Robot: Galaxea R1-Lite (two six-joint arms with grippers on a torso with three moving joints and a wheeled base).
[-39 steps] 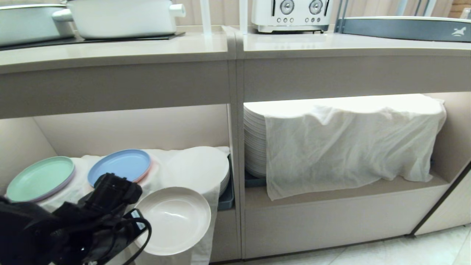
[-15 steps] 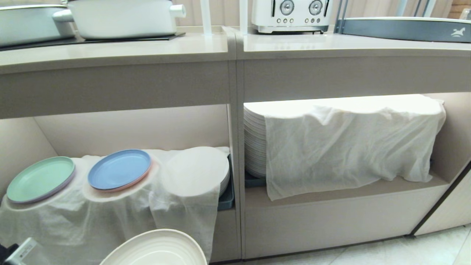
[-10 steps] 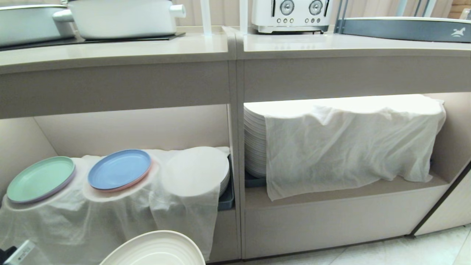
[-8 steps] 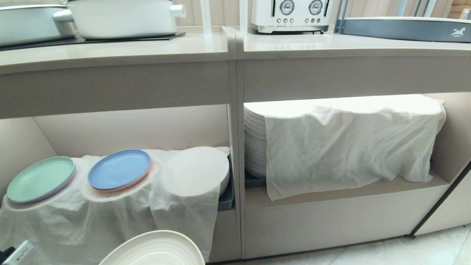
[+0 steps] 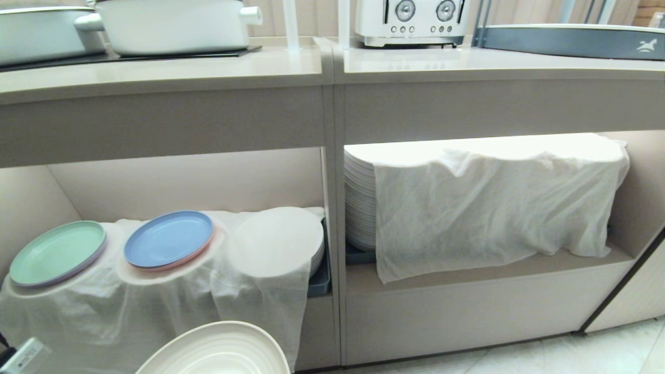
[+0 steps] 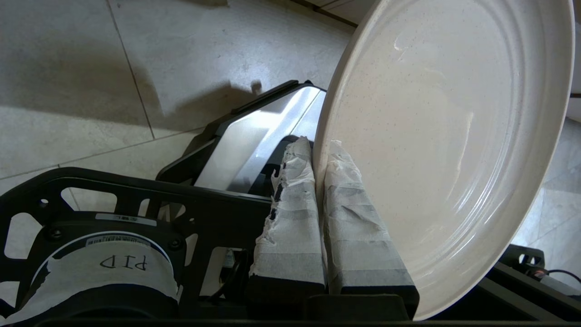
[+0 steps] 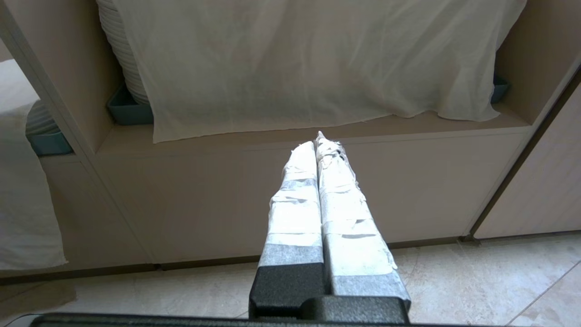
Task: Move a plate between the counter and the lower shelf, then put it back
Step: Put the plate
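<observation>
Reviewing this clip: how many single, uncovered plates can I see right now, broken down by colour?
Round glossy cream-beige plate: 1, pinched at its rim by the left gripper, low in front of the lower shelf.
Mint-green plate: 1, on the white cloth.
Blue plate: 1, on the same cloth.
Lavender plate: 1, under the mint-green one.
Pink plate: 1, under the blue one.
Total: 5. Cloth-covered stacks not counted.
</observation>
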